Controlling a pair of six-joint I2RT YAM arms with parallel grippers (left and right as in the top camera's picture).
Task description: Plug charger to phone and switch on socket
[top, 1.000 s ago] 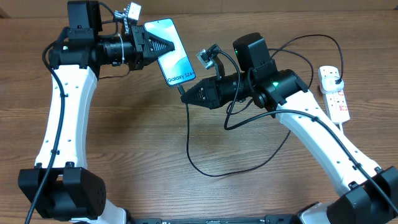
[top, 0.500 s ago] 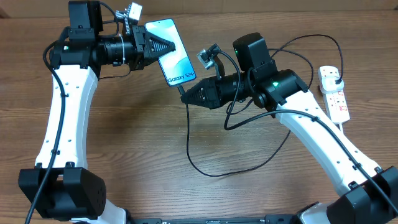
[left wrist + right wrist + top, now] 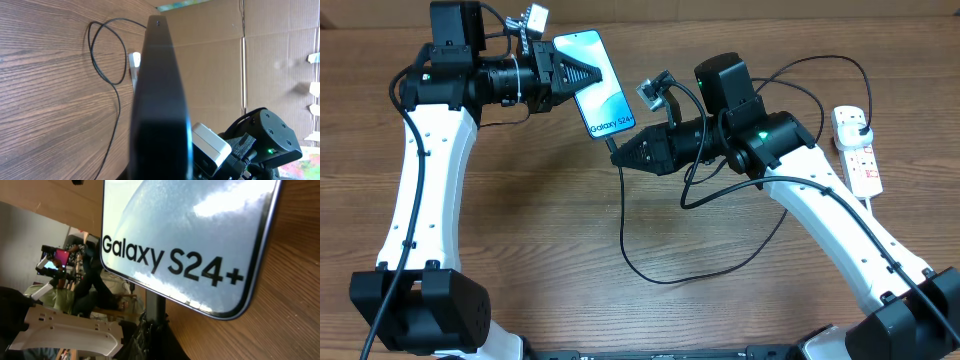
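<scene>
Seen from overhead, my left tool (image 3: 578, 72) is clamped on one long edge of the phone (image 3: 603, 95) and holds it above the far part of the table (image 3: 520, 230). My right tool (image 3: 620, 155) is closed on the connector end of the charger (image 3: 623, 225). The black cable hangs from there in a loose loop across the wood. The socket (image 3: 858, 150) lies well apart at the right edge, with a white plug at its far end.

The left wrist view shows the phone only edge-on, as a dark slab with no screen visible. The right wrist view fills with the bright screen reading "Galaxy S24+". There the connector rises to meet the phone's bottom edge (I cannot tell whether it is fully seated).

The phone's long axis runs diagonally from far-left to near-right. Its screen faces up, and its bottom short edge points toward my right tool.
</scene>
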